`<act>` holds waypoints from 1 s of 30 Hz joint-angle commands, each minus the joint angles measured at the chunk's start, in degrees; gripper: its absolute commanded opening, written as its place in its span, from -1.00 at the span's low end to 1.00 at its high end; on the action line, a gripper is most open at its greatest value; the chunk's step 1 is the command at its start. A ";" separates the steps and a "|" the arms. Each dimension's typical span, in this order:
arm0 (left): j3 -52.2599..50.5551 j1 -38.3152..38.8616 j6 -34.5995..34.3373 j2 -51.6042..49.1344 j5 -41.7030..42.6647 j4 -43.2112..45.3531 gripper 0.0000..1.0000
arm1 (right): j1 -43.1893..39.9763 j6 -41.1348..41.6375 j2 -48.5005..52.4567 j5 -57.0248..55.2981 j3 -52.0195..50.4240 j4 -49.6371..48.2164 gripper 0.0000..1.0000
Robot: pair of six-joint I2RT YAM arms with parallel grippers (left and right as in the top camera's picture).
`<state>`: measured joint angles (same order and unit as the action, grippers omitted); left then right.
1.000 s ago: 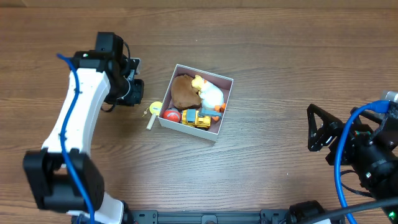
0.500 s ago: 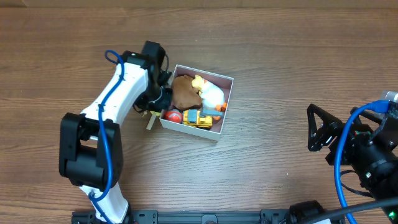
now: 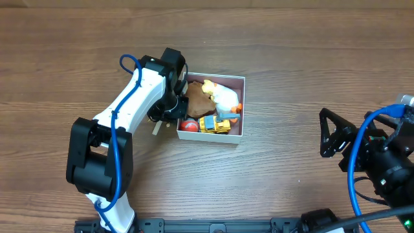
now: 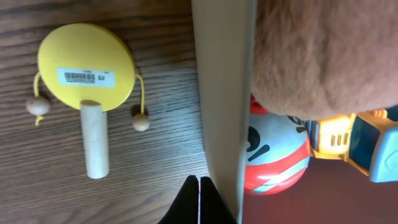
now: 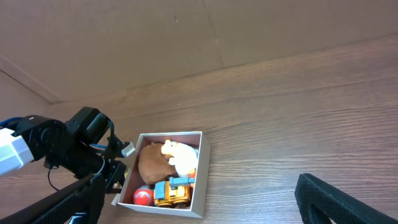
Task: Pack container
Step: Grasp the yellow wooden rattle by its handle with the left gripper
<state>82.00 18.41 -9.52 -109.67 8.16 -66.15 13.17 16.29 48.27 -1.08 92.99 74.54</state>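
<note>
I see my left gripper [image 4: 198,190], fingers closed together, just beside the container [image 4: 221,93] wall, near the yellow drum toy [image 4: 86,65]. My right gripper [image 3: 323,134] sits well apart, fingers spread

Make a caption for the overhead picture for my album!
Left gripper, shut, beside the container of toys; right gripper open, far off to the side.

the container [image 4: 224,93] is white-walled, the drum [image 4: 86,65] yellow, the plush [image 4: 323,56] perhaps brown.
</note>
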 commanded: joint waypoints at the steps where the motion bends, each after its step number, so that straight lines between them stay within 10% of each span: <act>1: -0.11 0.74 -2.03 0.00 -0.35 -0.96 -0.91 | -0.09 -0.02 0.00 -0.81 0.42 -0.44 1.00; 7: -0.07 -3.65 -5.66 1.49 -7.76 -3.69 -0.74 | -0.09 -0.02 0.00 -0.81 0.39 -0.44 1.00; 11: -0.11 -7.02 1.84 1.55 -7.30 -3.65 0.06 | -0.09 -0.02 0.00 -0.81 0.39 -0.44 1.00; 13: -0.13 -7.65 8.04 1.55 -6.14 -3.67 0.16 | -0.09 -0.02 0.00 -0.81 0.42 -0.44 1.00; 18: -0.70 -7.45 18.69 1.53 -5.44 -2.25 0.05 | -0.09 -0.02 0.00 -0.79 0.39 -0.44 1.00; 30: -9.97 -7.52 19.82 1.51 -6.25 8.90 -0.15 | -0.09 -0.02 0.00 -0.81 0.39 -0.44 1.00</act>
<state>74.91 10.79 8.78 -109.62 2.09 -59.37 13.17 16.29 48.27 -1.08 92.99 74.56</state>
